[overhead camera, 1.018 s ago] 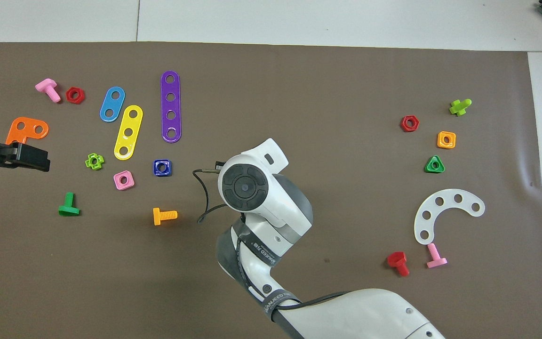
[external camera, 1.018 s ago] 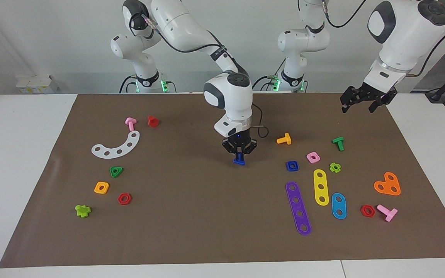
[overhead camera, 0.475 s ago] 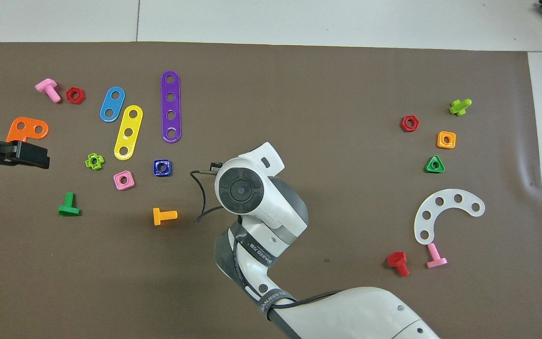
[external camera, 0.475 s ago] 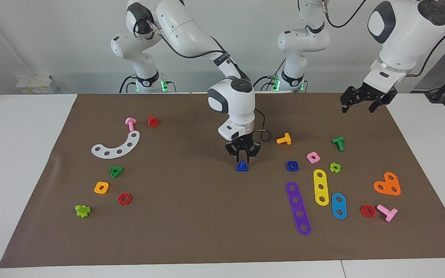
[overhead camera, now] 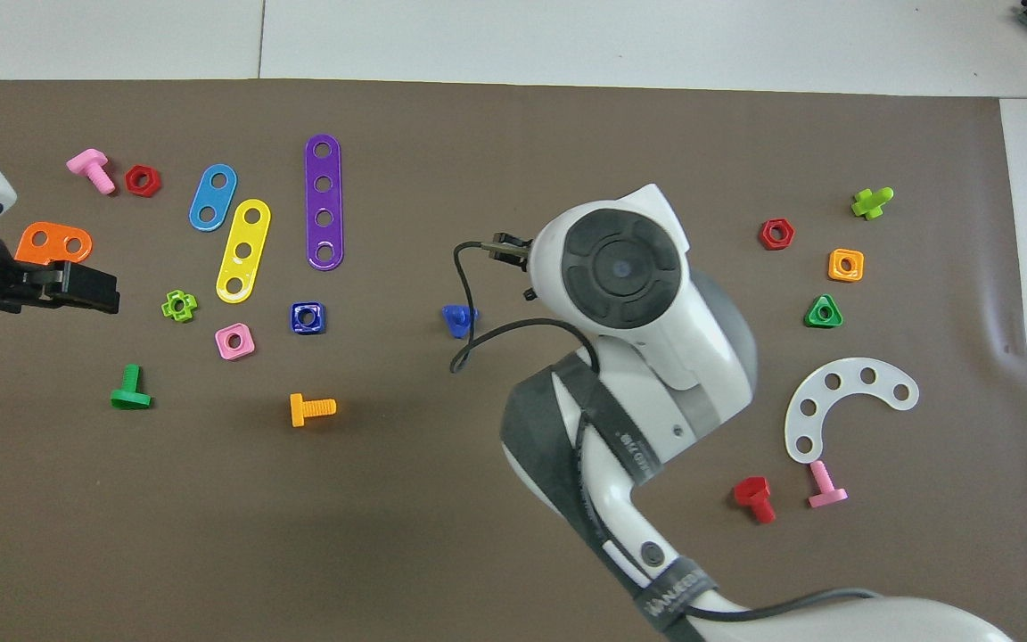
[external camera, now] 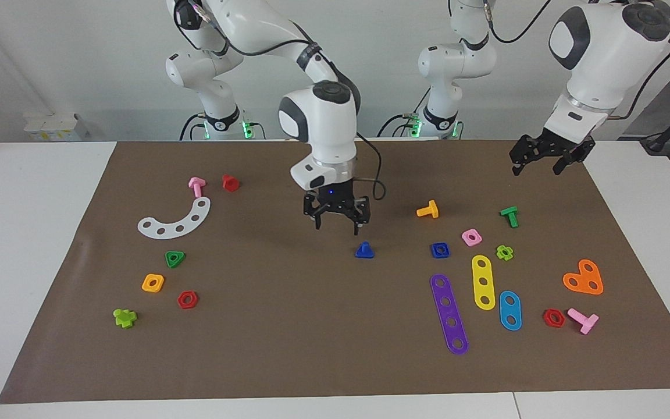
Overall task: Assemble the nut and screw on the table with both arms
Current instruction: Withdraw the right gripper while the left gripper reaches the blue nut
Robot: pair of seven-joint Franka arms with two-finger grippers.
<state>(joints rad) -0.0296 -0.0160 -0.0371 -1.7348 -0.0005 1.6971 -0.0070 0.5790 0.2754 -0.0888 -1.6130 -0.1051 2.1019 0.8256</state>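
The dark-blue screw (external camera: 364,251) stands alone on the brown mat (external camera: 312,337), on its triangular head with the stem up; it also shows in the overhead view (overhead camera: 458,319). The dark-blue square nut (external camera: 439,250) lies flat beside it, toward the left arm's end, and shows in the overhead view (overhead camera: 308,317). My right gripper (external camera: 339,226) hangs open and empty above the mat, beside the screw and clear of it. My left gripper (external camera: 544,164) is open and empty, held in the air over the mat's edge at the left arm's end (overhead camera: 68,287).
Around the nut lie a pink square nut (external camera: 471,237), an orange screw (external camera: 428,209), a green screw (external camera: 509,215), and purple (external camera: 449,314), yellow (external camera: 483,282) and light-blue (external camera: 510,310) strips. A white curved plate (external camera: 175,220) and small nuts lie toward the right arm's end.
My right gripper has let go of the dark-blue screw, opened, risen and drawn off toward the right arm's end. The screw stays standing on the mat. The left arm has hardly moved.
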